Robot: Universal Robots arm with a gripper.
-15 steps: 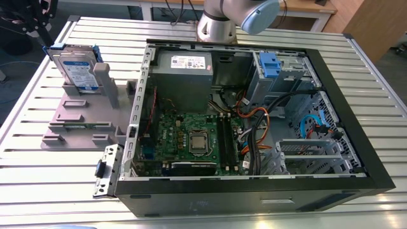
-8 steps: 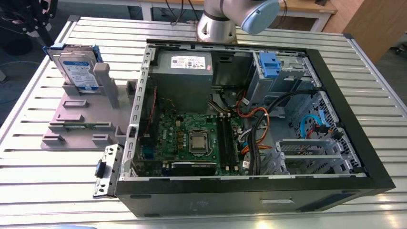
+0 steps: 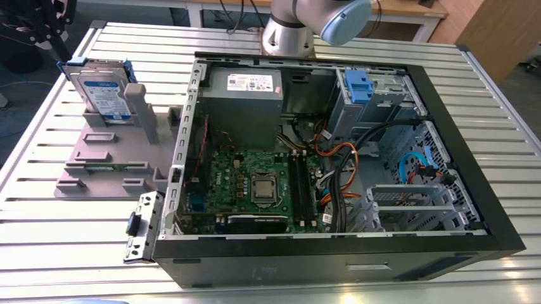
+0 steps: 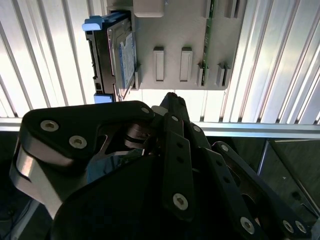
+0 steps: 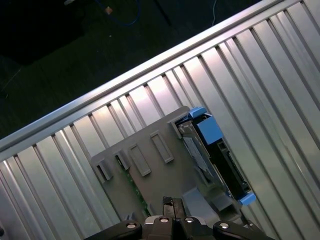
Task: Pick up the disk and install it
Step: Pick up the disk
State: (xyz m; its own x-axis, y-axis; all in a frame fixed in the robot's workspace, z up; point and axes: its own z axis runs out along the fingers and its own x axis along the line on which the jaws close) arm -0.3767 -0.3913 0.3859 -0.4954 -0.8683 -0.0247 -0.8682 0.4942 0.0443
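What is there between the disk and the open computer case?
In the exterior view, a grey upright post and a low grey block stand between the disk and the computer case.

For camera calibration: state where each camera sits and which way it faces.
Exterior view: raised, looks down on computer case and disk; arm shows.
First wrist view: on the wrist, looks down on disk in grey holder; gripper shows.
Second wrist view: on the wrist, looks past gripper at disk.
All three share the disk.
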